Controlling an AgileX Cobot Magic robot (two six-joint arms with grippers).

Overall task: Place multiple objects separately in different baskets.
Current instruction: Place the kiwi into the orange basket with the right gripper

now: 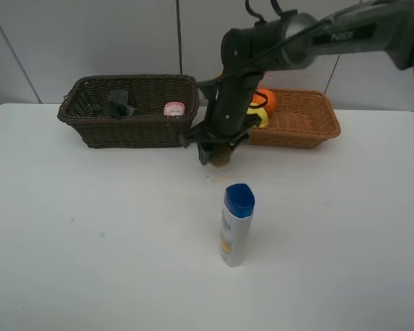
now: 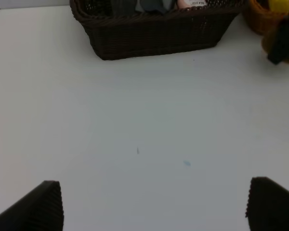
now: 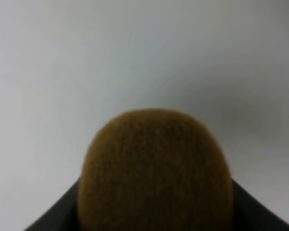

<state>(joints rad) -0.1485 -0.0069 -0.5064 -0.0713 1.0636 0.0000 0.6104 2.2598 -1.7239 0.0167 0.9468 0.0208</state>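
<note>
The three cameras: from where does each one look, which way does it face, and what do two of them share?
Exterior high: mounted high, looks down at the table, both baskets and the right gripper.
Left wrist: on the left arm, faces the dark basket; open fingertips show.
Right wrist: on the right arm, close on the kiwi between dark fingers.
Shared: exterior and left wrist views both show the dark basket.

Kiwi: fuzzy brown. Bottle: white, blue cap. Left basket: dark brown weave. Right basket: orange-tan weave. Table: plain white. Arm: black.
</note>
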